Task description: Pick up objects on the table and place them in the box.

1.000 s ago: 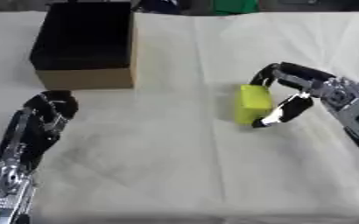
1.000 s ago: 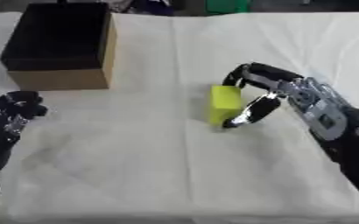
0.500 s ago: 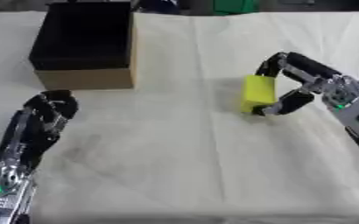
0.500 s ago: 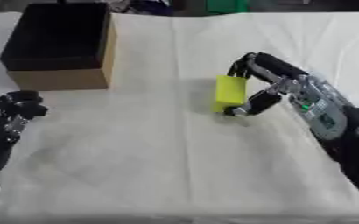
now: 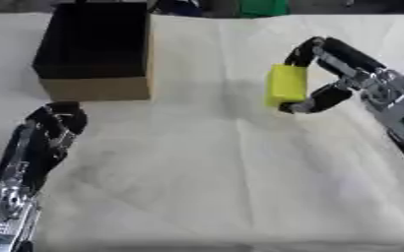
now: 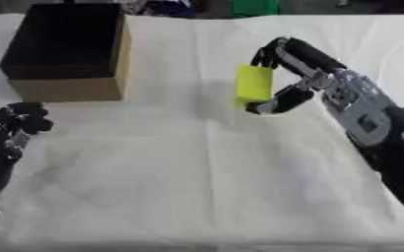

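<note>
A yellow block (image 5: 286,84) hangs upright above the white cloth, casting a shadow to its left. My right hand (image 5: 348,74) is shut on it, fingers over its top and thumb under its lower end. The box (image 5: 96,48), cardboard outside and dark inside, stands open at the back left, well left of the block. My left hand (image 5: 49,133) rests at the left edge in front of the box, fingers curled, holding nothing.
A white cloth (image 5: 205,177) covers the table, with creases across the near half. Dark and green things (image 5: 261,7) lie past the far edge.
My right hand has lifted the yellow block off the cloth and carried it up and away, toward the far edge. The left hand has stayed put.
</note>
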You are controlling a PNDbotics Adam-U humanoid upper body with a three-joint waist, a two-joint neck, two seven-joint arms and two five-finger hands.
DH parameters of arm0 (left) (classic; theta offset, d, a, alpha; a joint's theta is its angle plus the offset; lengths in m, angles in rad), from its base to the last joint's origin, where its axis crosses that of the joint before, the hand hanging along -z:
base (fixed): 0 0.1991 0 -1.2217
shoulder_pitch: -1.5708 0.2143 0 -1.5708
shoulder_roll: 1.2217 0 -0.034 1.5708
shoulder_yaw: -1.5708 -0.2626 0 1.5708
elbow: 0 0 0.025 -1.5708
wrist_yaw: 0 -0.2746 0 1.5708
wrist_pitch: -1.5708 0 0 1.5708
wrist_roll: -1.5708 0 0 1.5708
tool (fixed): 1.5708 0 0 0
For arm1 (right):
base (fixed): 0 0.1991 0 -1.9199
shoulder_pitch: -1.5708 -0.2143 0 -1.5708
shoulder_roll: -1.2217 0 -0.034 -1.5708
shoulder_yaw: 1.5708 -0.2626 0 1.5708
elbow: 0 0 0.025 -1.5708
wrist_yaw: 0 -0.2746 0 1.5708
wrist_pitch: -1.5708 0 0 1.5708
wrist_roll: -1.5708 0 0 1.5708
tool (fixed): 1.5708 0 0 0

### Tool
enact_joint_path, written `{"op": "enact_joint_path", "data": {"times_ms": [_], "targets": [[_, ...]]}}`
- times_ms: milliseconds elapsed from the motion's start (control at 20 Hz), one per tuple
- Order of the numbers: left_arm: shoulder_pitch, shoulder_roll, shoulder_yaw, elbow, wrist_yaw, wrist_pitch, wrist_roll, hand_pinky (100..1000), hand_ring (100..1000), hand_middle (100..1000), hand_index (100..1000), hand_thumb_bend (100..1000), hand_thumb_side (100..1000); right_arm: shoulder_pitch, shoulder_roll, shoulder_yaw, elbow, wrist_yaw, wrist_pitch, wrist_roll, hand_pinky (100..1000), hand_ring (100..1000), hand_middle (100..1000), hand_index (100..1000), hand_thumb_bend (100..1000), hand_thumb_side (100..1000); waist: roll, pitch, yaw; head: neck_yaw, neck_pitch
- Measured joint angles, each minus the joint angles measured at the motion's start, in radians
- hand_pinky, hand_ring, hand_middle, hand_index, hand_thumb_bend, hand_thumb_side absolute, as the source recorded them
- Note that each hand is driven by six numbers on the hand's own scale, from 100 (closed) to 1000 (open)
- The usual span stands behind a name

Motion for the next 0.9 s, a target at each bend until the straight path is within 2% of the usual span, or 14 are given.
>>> {"op": "enact_joint_path", "data": {"times_ms": [400,700,900], "targets": [[0.003,0.000,-0.010,0.000,0.000,0.000,-0.011,679,599,595,701,602,551,-0.180,0.006,-0.018,-0.012,0.002,0.007,0.016,624,609,262,433,361,100,-0.008,0.001,0.027,-0.007,-0.002],[-0.013,0.001,-0.023,0.000,-0.001,-0.003,-0.029,680,600,596,701,602,552,-0.302,0.074,-0.032,0.058,0.044,-0.006,0.032,630,612,265,435,358,100,-0.020,0.018,0.075,-0.028,-0.024],[-0.033,0.001,-0.037,0.000,-0.001,-0.004,-0.045,680,600,596,701,603,551,-0.367,0.132,-0.052,0.133,0.086,-0.016,0.031,629,611,269,441,356,100,-0.028,0.034,0.125,-0.057,-0.045]]}}
